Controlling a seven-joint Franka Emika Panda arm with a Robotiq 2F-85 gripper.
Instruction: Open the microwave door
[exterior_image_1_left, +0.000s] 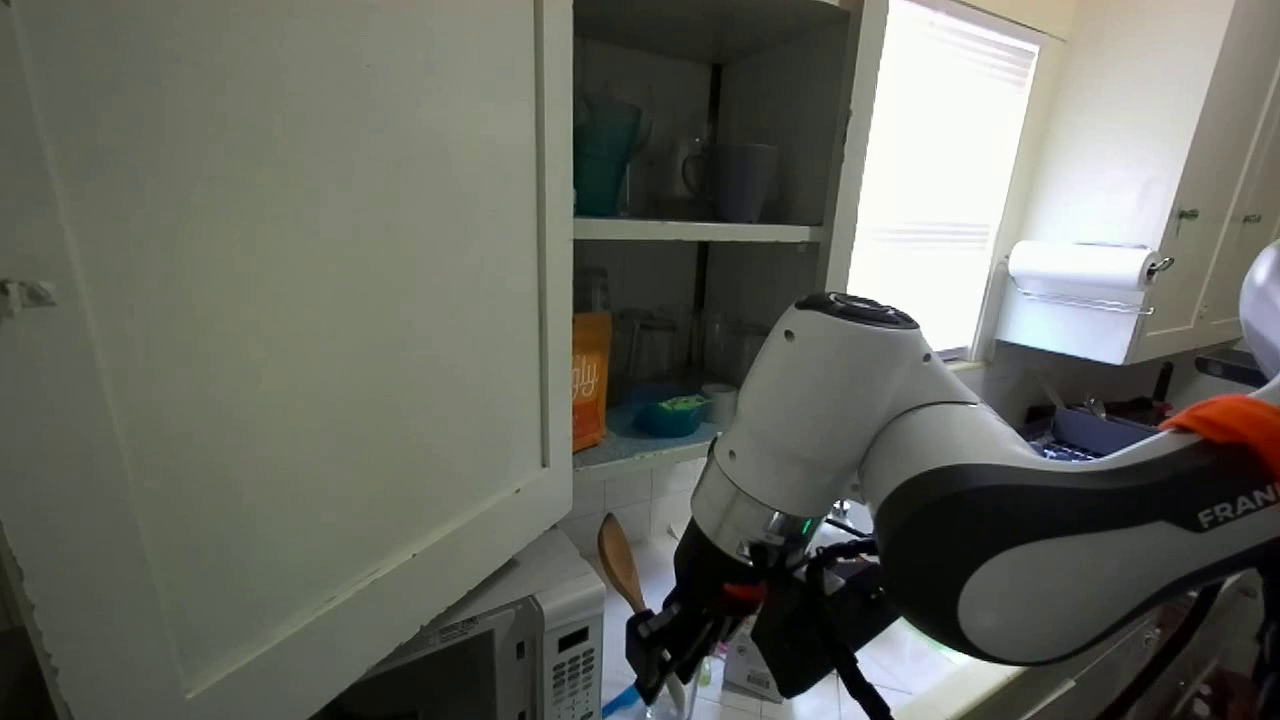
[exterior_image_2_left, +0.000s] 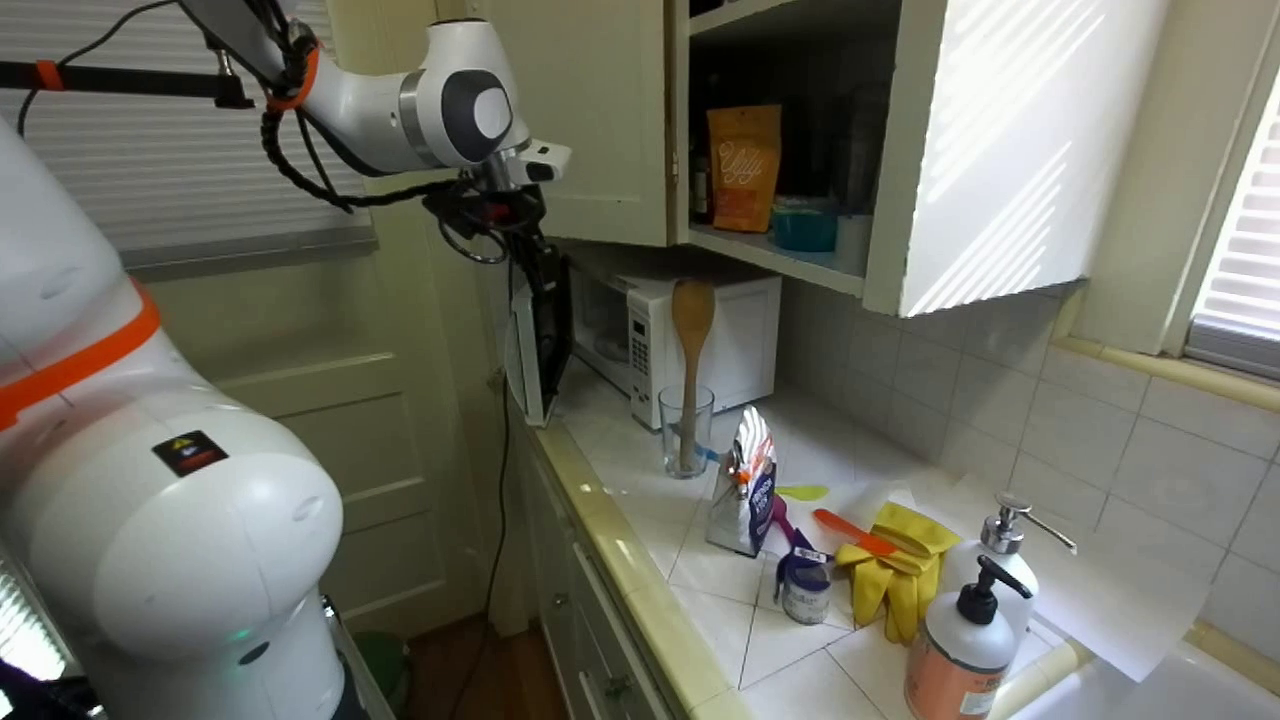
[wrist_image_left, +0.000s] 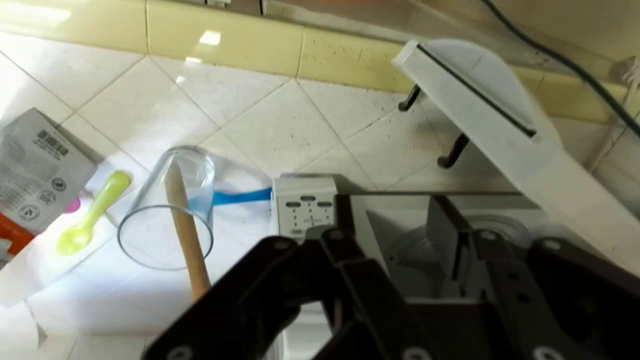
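- Gripper: its two fingers stand well parted with nothing held between them; in the wrist view the gap frames the front edge and inside of the microwave. Whether this is its full spread I cannot tell.
- Microwave door: close by the gripper, standing out at a wide angle, its dark latch hooks free of the body. In an exterior view the gripper overlaps its upper part; I cannot tell if a finger touches it.
- The microwave sits on the tiled counter, its cooking cavity exposed, the keypad panel beside the opening.
- Step in hand: the opening looks essentially done, so this is probably the last of the push or the letting-go.
- Next move: if this angle suffices, draw the gripper clear without catching the hooks or dragging the panel back; if wider is wanted, press a finger on the inner face and follow the hinge's arc.
- Drinking glass, upright near the keypad end with a wooden spoon in it: a retreat should not sweep that way.
- Cupboard door, ajar overhead: likely to limit lifting.
- Farther along: silver pouch, yellow rubber gloves, coral-labelled pump bottle.
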